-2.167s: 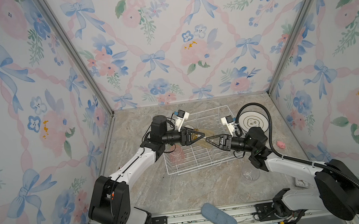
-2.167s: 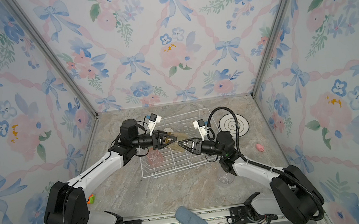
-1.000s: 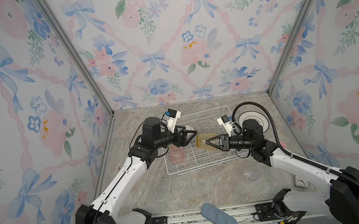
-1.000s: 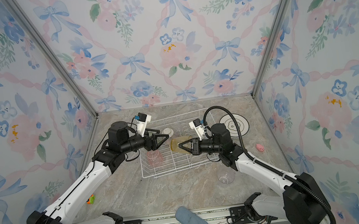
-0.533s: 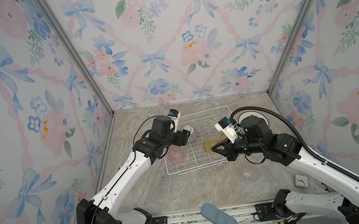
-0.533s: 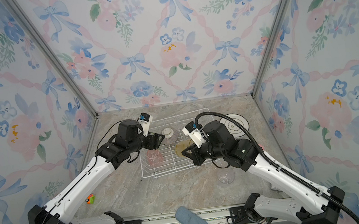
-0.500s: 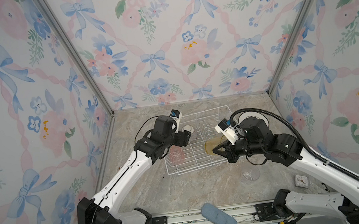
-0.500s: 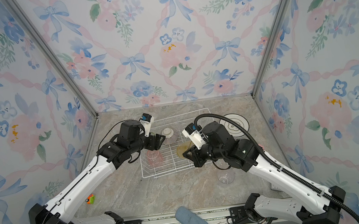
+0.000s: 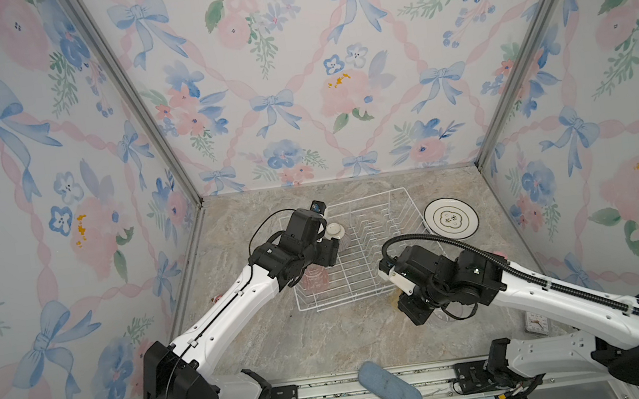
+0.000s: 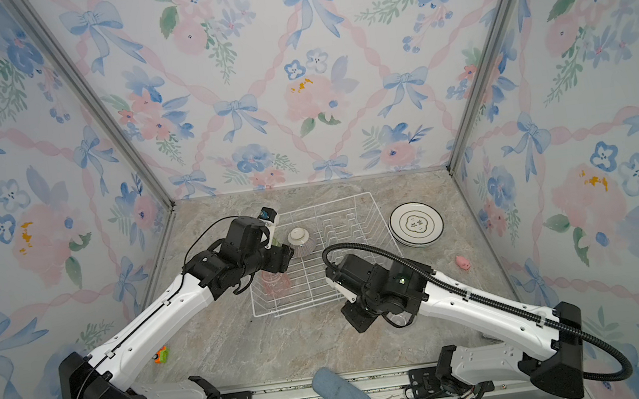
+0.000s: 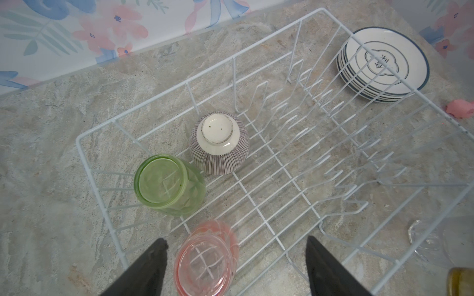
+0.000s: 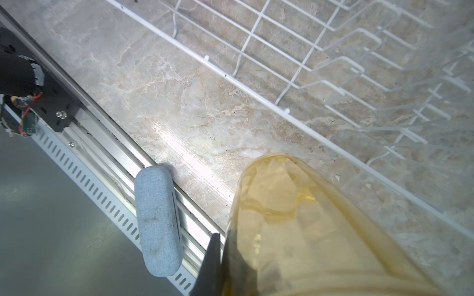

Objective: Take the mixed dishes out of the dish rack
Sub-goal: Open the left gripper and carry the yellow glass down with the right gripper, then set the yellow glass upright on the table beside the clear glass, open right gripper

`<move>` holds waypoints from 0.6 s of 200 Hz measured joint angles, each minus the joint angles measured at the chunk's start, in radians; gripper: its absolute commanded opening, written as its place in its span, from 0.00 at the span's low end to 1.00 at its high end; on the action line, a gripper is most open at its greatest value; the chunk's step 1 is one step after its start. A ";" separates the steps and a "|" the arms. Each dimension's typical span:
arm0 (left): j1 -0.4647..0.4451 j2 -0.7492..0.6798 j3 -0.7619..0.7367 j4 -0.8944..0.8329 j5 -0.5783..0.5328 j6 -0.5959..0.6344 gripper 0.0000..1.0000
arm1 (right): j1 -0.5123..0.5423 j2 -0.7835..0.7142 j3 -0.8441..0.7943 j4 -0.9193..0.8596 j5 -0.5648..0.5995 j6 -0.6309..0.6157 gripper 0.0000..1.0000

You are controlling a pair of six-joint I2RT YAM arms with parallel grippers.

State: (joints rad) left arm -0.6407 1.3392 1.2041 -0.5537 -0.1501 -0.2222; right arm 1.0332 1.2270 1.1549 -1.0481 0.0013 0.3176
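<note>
Lying nearest: a blue pad [image 9: 389,387] is seen across the front rail.
Right gripper [image 12: 224,246]: pressed onto the wall of the yellow tumbler [image 12: 295,217], which is held over the table just outside the dish rack [image 10: 313,289].
Left gripper [image 11: 236,239]: spread wide above the pink tumbler [image 11: 206,258], which is stood upside down in the rack.
Green tumbler [image 11: 169,185], bowl [image 11: 219,143]: stood upside down, just beside each other, in the rack.
Plates [image 9: 451,218]: stacked on the table beyond the rack.
</note>
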 measured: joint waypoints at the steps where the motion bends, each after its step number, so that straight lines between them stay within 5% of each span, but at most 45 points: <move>1: 0.000 0.000 0.000 0.001 0.000 0.000 0.83 | 0.001 0.002 0.000 0.000 0.001 0.001 0.00; 120: 0.000 -0.155 -0.222 0.192 0.016 0.006 0.85 | 0.011 0.234 -0.098 0.058 0.024 0.034 0.00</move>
State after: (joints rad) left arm -0.6411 1.1839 0.9821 -0.3622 -0.1337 -0.2165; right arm 1.0447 1.4612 1.0573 -0.9901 0.0250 0.3515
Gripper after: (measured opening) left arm 0.834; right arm 0.082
